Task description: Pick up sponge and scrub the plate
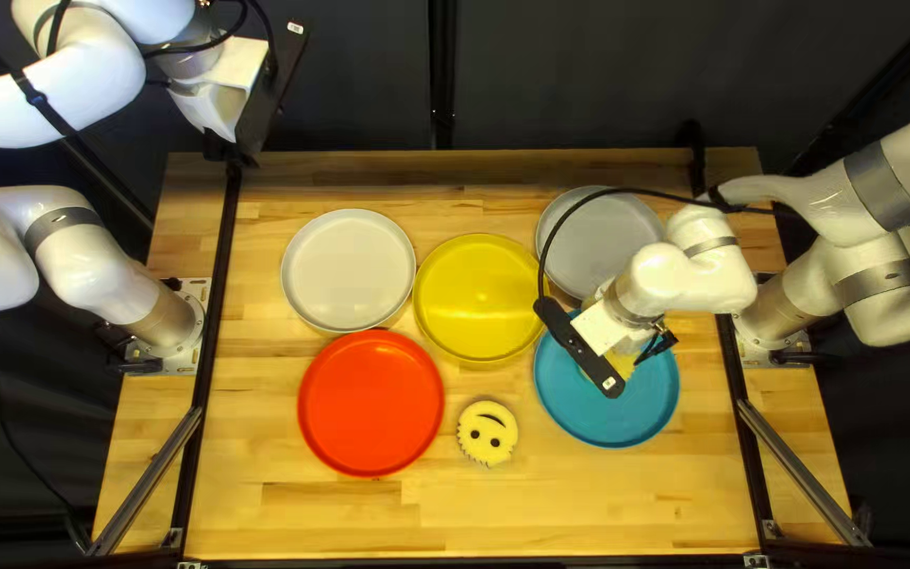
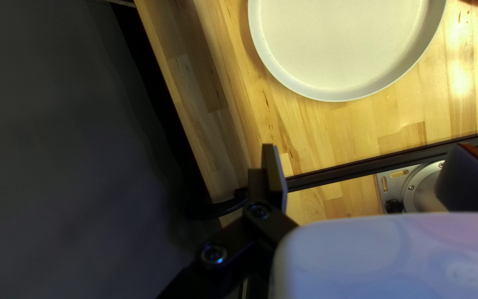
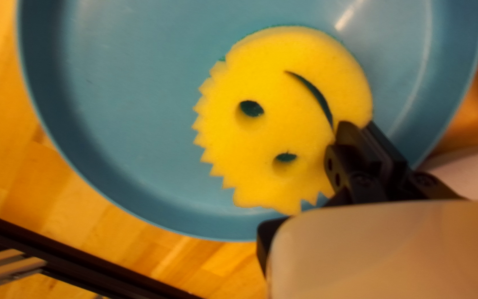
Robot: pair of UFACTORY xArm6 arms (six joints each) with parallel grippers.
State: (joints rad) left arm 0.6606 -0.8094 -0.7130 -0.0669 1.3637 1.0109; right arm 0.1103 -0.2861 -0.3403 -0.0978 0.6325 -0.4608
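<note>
Over the teal plate (image 3: 98, 124), the right end effector (image 3: 343, 132) pinches the sponge (image 3: 272, 120) only by its rim, so scrubbing could pull it loose or shove the plate across the worktop (image 1: 344, 514).

Top left view: right arm (image 1: 692, 269) covers the far part of the round teal plastic plate (image 1: 605, 415) and the near rim of the round grey plate (image 1: 597, 229); the yellow smiley-face foam sponge (image 3: 272, 120) under it shows as a sliver. Right gripper (image 3: 345, 139): both fingers seen, close together at the sponge's edge. Left wrist view: round white plate (image 2: 338, 45) cut by the edge; left gripper (image 2: 367, 153) has one finger blurred.
</note>
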